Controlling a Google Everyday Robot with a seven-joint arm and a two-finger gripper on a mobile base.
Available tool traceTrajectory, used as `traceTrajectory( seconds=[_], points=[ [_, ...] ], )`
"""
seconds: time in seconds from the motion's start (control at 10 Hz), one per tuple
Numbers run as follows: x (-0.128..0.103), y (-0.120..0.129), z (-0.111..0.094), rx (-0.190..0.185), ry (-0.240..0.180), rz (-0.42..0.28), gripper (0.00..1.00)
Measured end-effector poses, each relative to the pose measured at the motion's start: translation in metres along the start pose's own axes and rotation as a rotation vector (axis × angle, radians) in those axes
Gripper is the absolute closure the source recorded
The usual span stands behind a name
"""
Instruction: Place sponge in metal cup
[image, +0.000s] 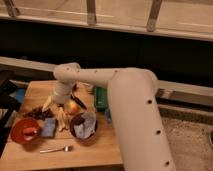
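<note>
A small light blue sponge (48, 127) lies flat on the wooden counter (90, 151) in the lower left of the frame. A red bowl (24, 131) sits just beside it on the left. The robot's pincer (54, 116) hangs just above and to the right of the sponge, with its two pale fingers spread apart and holding nothing. An apple (73, 106) sits close to the pincer's right side.

To the right of the sponge stands a dark round container, most likely the metal cup (82, 139). A pale lilac cloth (85, 125) already fills much of it.

Several things could go wrong from here:
- The sponge is thin and soft, so the fingers may slide over it. They may also catch only a corner and drop it on the way.
- The red bowl and the apple crowd the approach, and either could be knocked.
- The cloth leaves little room in the cup, so the sponge may perch on top and slip over the rim.

The red bowl holds something reddish that cannot be made out. A fork (56, 149) lies near the counter's front edge.
</note>
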Motion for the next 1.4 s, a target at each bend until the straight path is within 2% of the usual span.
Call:
traceTrajectory(
  seconds=[0.1, 0.3, 0.4, 0.7, 0.9, 1.2, 1.4],
  points=[
    [0.001, 0.011, 0.017, -0.017, 0.029, -0.015, 0.2],
    [0.005, 0.023, 0.031, -0.021, 0.052, -0.033, 0.2],
    [0.006, 0.029, 0.03, -0.007, 0.046, -0.042, 0.2],
    [0.011, 0.044, 0.006, 0.03, 0.0, -0.065, 0.2],
    [0.014, 0.055, 0.006, 0.04, -0.006, -0.088, 0.2],
    [0.013, 0.057, 0.018, 0.022, 0.009, -0.091, 0.2],
    [0.01, 0.05, 0.02, -0.005, 0.012, -0.075, 0.2]
  ],
)
